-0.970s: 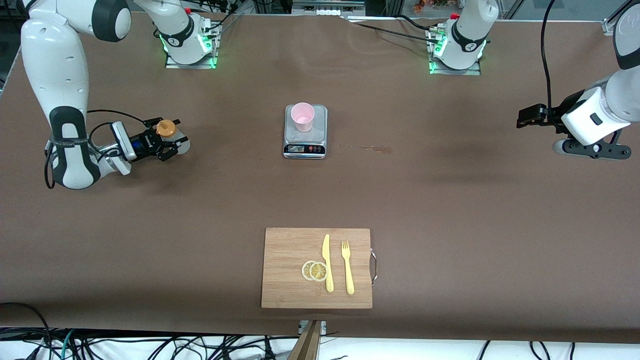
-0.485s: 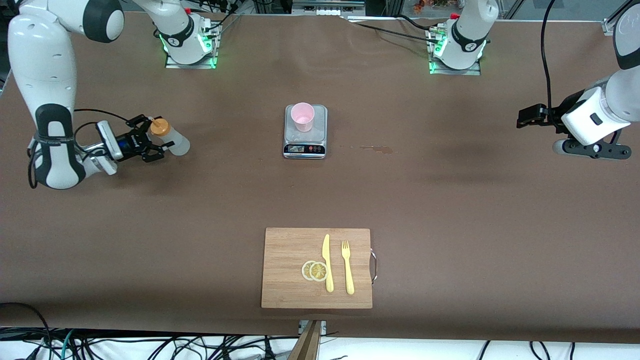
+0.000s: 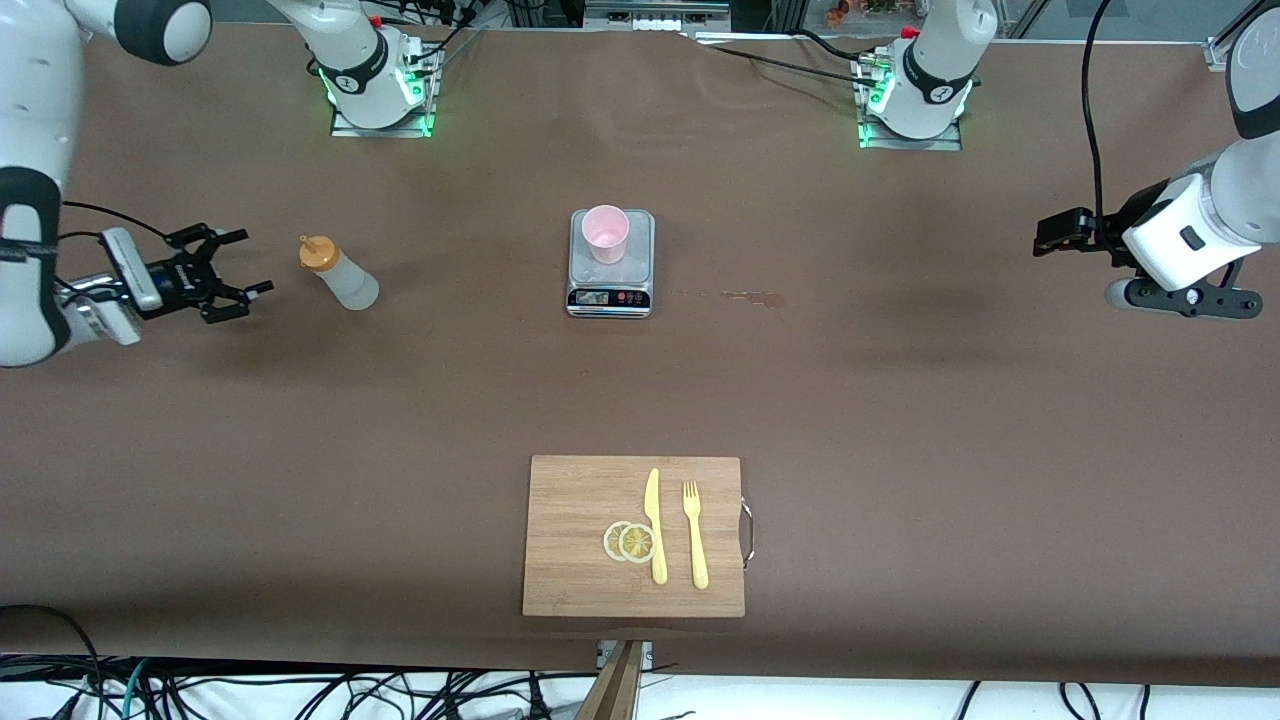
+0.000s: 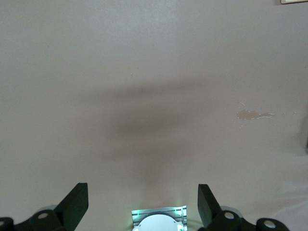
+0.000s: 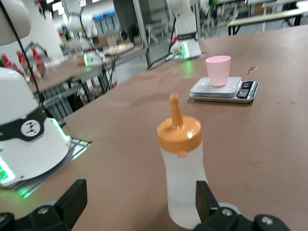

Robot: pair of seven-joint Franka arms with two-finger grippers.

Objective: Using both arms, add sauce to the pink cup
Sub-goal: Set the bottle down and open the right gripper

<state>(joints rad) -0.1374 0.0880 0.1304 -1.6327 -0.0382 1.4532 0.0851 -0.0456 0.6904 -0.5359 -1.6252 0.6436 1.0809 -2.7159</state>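
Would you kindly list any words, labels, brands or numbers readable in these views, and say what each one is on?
No text can be read.
Kitchen scale: its display and buttons are too small to read.
Sauce bottle: no label shows.
Pink cup: plain.
Right arm's wrist band: markings too small to read.

A wide brown tabletop [image 3: 900,420] fills the front view, matte and evenly lit, with soft shadows lying on it and a small pale stain [image 3: 752,296] near its middle. Along its near edge a white strip shows a tangle of black cables [image 3: 400,692] and the end of a wooden beam [image 3: 612,690]. At its farthest edge stand metal frames [image 3: 660,12]. The right wrist view shows a workshop hall around the table: more brown tables [image 5: 260,17], metal stands and bright ceiling lights [image 5: 57,6].
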